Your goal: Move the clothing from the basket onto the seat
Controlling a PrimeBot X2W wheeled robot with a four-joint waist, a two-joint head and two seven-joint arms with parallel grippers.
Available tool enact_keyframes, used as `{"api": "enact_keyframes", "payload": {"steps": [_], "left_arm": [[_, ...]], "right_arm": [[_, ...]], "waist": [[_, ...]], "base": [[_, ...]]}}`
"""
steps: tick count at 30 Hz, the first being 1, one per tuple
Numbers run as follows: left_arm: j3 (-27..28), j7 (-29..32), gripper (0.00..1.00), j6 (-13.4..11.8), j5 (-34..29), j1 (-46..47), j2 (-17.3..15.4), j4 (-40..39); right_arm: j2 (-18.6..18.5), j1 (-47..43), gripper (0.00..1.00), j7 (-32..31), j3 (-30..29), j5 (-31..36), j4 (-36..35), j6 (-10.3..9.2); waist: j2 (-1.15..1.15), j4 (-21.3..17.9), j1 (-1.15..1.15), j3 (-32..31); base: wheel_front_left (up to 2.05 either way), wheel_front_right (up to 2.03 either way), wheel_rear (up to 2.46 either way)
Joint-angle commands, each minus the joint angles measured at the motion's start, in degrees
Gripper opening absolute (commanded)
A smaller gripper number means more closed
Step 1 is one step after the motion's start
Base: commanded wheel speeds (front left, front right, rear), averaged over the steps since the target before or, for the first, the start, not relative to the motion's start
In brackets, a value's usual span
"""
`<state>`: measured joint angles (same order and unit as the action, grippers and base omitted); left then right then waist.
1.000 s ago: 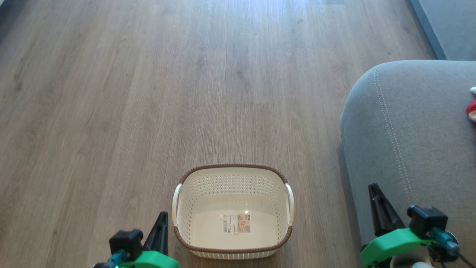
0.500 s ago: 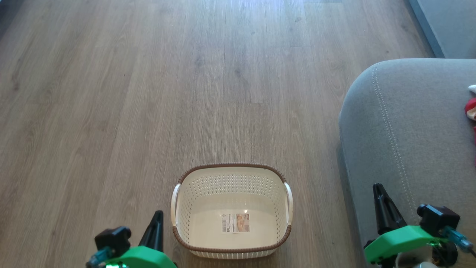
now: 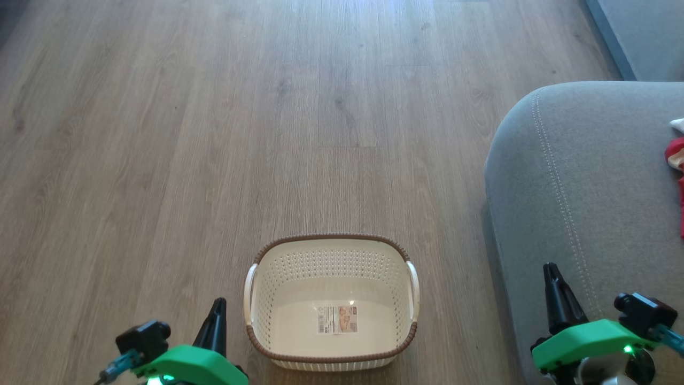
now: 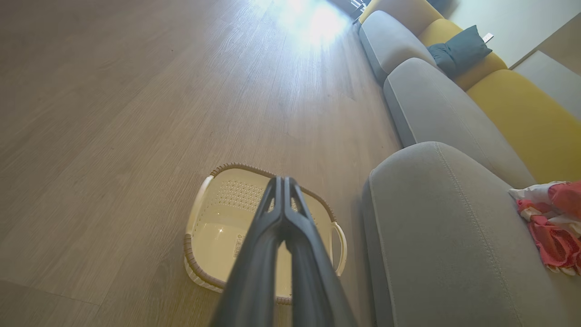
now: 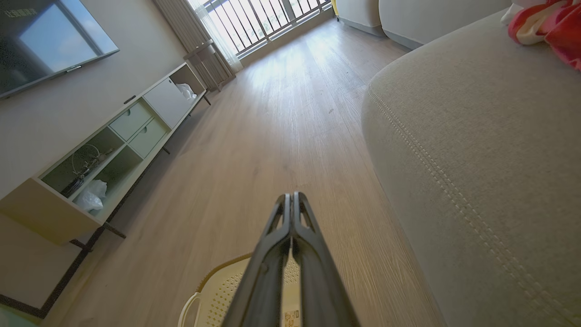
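The cream basket with a brown braided rim stands on the wood floor; inside it only a paper label shows. The red and white clothing lies on the grey seat at the right edge, seen again in the left wrist view as clothing on the seat and in the right wrist view as clothing. My left gripper is shut and holds nothing, left of the basket. My right gripper is shut, with nothing in it, over the seat's near corner.
More grey and yellow couch sections with a dark cushion run behind the seat. A low TV cabinet stands along the far wall under a screen. Open wood floor spreads ahead and left of the basket.
Both grippers have drawn outward in the head view, the left one further left, the right one further right. The whole view has shifted slightly. Basket and clothing stay put.
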<state>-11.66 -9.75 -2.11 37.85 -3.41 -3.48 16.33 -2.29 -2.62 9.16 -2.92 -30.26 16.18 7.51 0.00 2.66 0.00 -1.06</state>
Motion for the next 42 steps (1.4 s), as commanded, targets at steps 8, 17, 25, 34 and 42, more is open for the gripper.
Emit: {"api": "enact_keyframes", "payload": {"steps": [8, 17, 25, 34, 42], "left_arm": [[2.3, 1.2, 0.00, 1.3, 5.7, 3.7, -0.6, -1.8], [3.7, 2.6, 0.00, 2.2, 11.2, 4.3, -0.7, -1.9], [4.9, 3.8, 0.00, 3.0, 16.0, 4.8, -0.7, -2.0], [6.4, 5.3, 0.00, 3.9, 21.4, 5.4, -0.8, -2.0], [7.8, 6.5, 0.00, 4.7, 26.2, 6.0, -0.8, -2.1]], "right_arm": [[-0.4, 3.8, 0.00, -1.5, -0.3, -6.2, -2.0, -0.01], [-0.4, 4.3, 0.00, -3.0, -0.6, -12.2, -2.0, -0.01], [-0.4, 4.8, 0.00, -4.4, -1.0, -17.5, -2.1, -0.01], [-0.4, 5.3, 0.00, -5.9, -1.3, -23.5, -2.1, -0.01], [-0.4, 5.8, 0.00, -7.2, -1.6, -28.8, -2.1, -0.01]], "waist": [[0.00, -0.2, 0.00, 0.1], [0.00, -0.5, 0.00, 0.2], [0.00, -0.7, 0.00, 0.3], [0.00, -1.0, 0.00, 0.5], [0.00, -1.2, 0.00, 0.6]], "base": [[0.00, 0.00, 0.00], [0.00, 0.00, 0.00], [0.00, 0.00, 0.00], [0.00, 0.00, 0.00], [0.00, 0.00, 0.00]]}}
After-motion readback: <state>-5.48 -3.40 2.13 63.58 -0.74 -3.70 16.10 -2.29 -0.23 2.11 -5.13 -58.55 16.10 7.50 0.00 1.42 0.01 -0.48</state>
